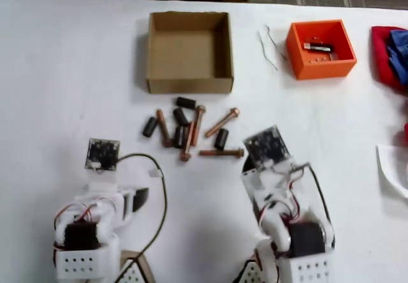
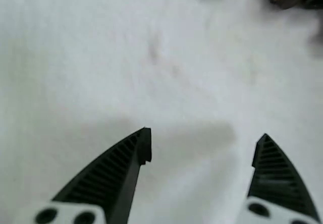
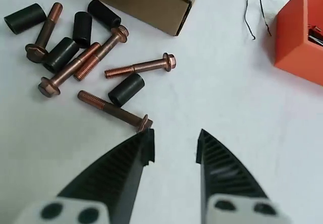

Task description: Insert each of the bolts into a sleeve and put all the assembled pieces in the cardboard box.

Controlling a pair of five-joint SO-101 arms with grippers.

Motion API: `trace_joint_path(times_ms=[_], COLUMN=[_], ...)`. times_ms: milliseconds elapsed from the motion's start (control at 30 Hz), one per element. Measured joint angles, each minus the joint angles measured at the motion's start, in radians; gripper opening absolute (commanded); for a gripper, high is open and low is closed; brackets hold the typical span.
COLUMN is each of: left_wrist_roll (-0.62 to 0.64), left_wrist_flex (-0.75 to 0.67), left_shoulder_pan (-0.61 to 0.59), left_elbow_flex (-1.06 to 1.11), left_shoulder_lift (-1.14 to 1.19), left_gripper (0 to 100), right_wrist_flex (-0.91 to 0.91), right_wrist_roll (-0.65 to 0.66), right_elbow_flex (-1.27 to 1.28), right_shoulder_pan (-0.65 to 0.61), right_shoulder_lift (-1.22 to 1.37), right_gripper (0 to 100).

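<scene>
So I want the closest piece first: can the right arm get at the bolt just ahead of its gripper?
Probably yes. The right gripper is open, the bolt lies flat with its head right by one fingertip, nothing lies between, though a sleeve sits close beside its shank.

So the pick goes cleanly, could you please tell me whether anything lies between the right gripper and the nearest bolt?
Nothing visible does. The right gripper is open above bare table, and the nearest bolt lies just beyond it, head end closest. A black sleeve sits on the bolt's far side.
</scene>
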Motion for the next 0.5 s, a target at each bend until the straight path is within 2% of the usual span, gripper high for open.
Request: trace_joint_path(times_ms=[267,500], left_wrist_roll=[0.0,0.0], left_wrist_flex=[0.0,0.0], left_shoulder_pan=[0.0,0.0], left_elbow_flex=[0.0,0.0], left_shoulder_lift=[0.0,0.0], left_gripper=[34,34], right_wrist_flex=[0.035,0.061], right_wrist_roll=[0.048,-0.262], right_elbow_flex=[-0.394,-0.678], right_shoulder_pan=[-0.109,-0.153], right_shoulder_lift=[0.628,1.016], right_gripper=[14.4,14.4])
